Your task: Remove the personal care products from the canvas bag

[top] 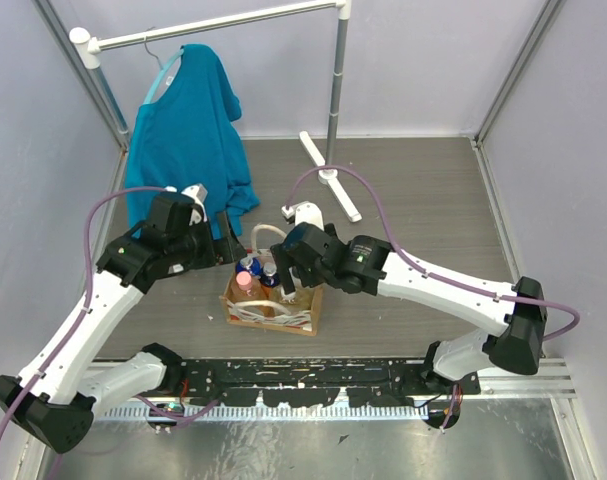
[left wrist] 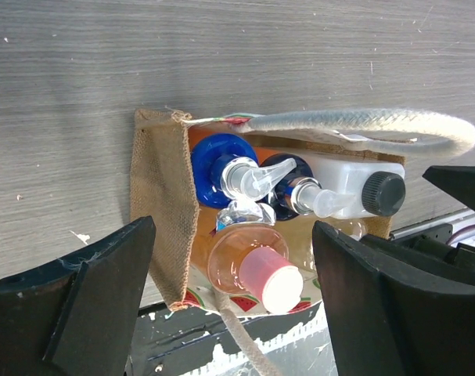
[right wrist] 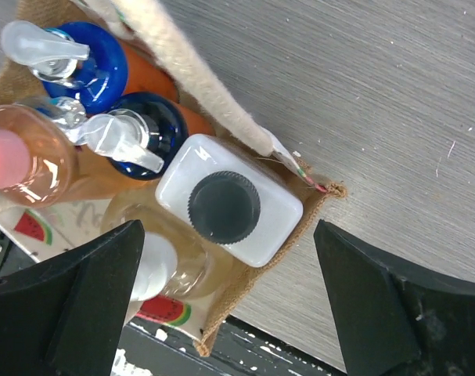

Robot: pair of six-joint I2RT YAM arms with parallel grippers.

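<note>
Tan canvas bag (top: 283, 322) with white rope handles stands on the grey wood-grain surface (top: 423, 200), packed with a pink-capped peach bottle (left wrist: 253, 266), two blue-topped orange pump bottles (left wrist: 221, 168) and a whitish black-capped bottle (right wrist: 229, 207), left hand (left wrist: 233, 235) and right hand (right wrist: 228, 231) both hovering above, fingers spread, empty.

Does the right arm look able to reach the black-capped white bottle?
Probably yes: the right gripper hangs open over the white bottle, and the rope handle lies beside it, not across.
</note>
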